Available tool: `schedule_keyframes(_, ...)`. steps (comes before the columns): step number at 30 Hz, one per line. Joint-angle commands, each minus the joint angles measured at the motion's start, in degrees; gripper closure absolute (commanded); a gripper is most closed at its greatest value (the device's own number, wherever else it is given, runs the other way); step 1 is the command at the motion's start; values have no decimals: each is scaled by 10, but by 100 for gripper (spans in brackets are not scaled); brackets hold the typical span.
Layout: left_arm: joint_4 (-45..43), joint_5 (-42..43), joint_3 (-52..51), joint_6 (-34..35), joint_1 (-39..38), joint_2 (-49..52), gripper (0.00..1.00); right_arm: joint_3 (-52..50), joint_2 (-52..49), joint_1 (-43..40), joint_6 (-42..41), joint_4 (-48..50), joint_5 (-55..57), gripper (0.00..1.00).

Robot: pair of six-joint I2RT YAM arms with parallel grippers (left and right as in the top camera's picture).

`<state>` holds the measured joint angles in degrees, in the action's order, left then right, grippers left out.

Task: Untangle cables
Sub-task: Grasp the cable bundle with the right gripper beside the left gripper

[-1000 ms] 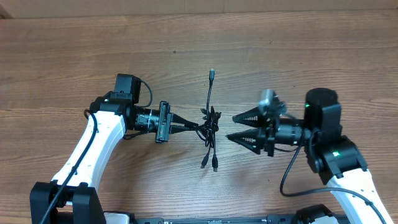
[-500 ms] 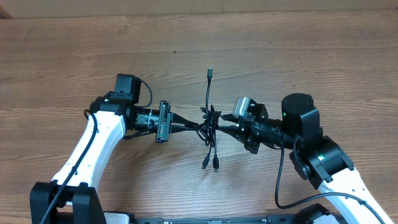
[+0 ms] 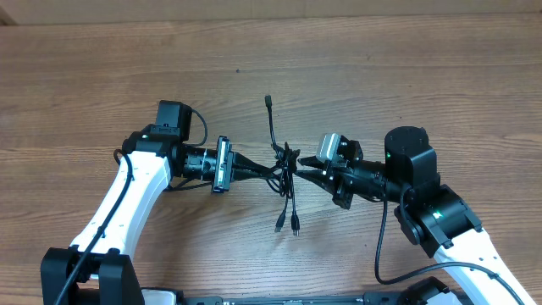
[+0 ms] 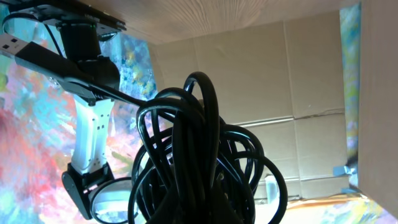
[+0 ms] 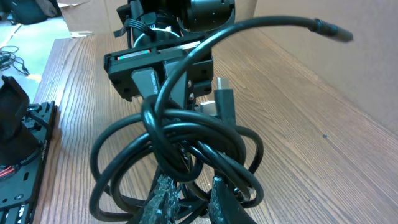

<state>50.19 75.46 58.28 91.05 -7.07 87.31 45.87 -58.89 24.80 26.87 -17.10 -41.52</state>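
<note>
Left gripper [image 3: 268, 172] is clenched on the left side of the cables [image 3: 286, 166], a knotted black bundle mid-table [image 3: 406, 76]. Right gripper [image 3: 300, 174] is at the bundle's right side, its fingers [image 5: 160, 194] still part open. One plug end [image 3: 268, 100] trails away from the robot. Both arms reach inward, forearms low, wrists facing each other

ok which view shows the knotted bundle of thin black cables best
Right wrist view: the knotted bundle of thin black cables fills it, separate loops and a plug clear. Overhead shows it small between left gripper and right gripper, loose ends trailing. Left wrist shows only a dark backlit coil.
</note>
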Motion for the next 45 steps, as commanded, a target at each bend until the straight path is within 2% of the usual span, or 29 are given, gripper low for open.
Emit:
schedule_keyframes(1,-2,4,16,31,4,2,96,15,-1,3,2,8,-15,83)
schedule_keyframes(7,-27,1,16,46,3,2,96,15,-1,3,2,21,-23,85)
schedule_keyframes(12,-27,-5,16,46,3,2,96,15,-1,3,3,18,-36,96)
schedule_keyframes(22,-27,-5,16,46,-1,2,96,14,-1,3,3,16,-36,96)
schedule_keyframes(23,-27,-5,16,48,-3,2,96,14,-1,3,3,16,-36,93)
schedule_keyframes(25,-27,-5,16,54,-7,2,96,14,-2,3,3,16,-36,70)
schedule_keyframes(26,-28,-5,16,56,-9,2,96,15,-4,3,3,16,-36,65)
schedule_keyframes(30,-30,-5,16,59,-12,2,96,14,-12,3,3,16,-36,62)
schedule_keyframes(31,-31,-5,16,59,-12,2,96,14,-15,3,3,16,-36,65)
schedule_keyframes(33,-31,-5,16,59,-12,2,96,14,-17,3,3,16,-36,83)
schedule_keyframes(35,-31,-5,16,59,-12,2,96,14,-17,3,3,16,-36,95)
schedule_keyframes(45,-31,-14,16,59,-13,2,96,14,-17,3,3,23,-36,96)
